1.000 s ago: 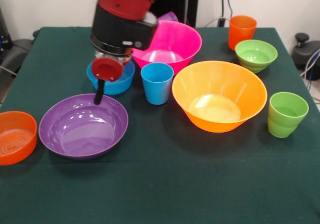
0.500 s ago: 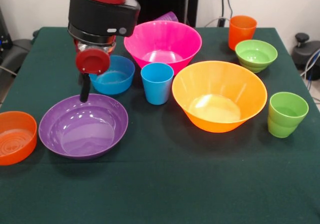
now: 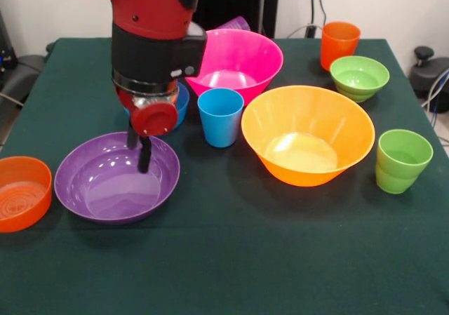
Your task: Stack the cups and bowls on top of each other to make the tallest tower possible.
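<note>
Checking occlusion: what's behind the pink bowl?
A purple cup peeks over the pink bowl at its far rim; only the cup's upper edge shows, the rest is covered by the bowl.

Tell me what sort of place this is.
Probably a robotics lab, not a kitchen: a red and black robot arm over a green-clothed table of plastic bowls, with cables along the back wall.

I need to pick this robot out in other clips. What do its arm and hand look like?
The arm has a glossy red shell that ends in a broad black cylindrical collar with two small pale marks on its side. Below that sits a silvery ring, then a round red disc. The hand is slim dark fingers hanging beneath the disc. No loose cables show on the arm.
</note>
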`<state>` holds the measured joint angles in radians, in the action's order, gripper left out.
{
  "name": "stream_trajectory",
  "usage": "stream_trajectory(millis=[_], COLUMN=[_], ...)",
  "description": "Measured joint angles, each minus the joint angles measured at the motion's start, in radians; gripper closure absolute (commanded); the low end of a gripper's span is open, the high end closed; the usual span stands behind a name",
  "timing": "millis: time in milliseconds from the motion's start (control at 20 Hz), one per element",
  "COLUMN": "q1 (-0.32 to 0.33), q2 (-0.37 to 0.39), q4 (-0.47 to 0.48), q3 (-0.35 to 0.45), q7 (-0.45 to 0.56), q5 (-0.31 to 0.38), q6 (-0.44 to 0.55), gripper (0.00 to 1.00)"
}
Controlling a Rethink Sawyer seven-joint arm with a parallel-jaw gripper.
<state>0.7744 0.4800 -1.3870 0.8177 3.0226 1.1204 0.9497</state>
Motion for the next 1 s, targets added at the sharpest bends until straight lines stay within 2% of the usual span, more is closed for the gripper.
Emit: stream_trajectory(millis=[50,450,700,1000], q1=[0.001,0.028,0.056,0.105], q2=[-0.027,-0.124,-0.127,-0.112], q4=[0.017,0.052,0.049,0.035], q3=[0.009,0.037,0.052,0.063], q7=[0.050,0.265,0.320,0.323], q5=[-0.004,-0.042,-0.084,-0.120], q6=[0.000,0.010,0.034,0.058], gripper=[0.00,0.00,0.00,0.00])
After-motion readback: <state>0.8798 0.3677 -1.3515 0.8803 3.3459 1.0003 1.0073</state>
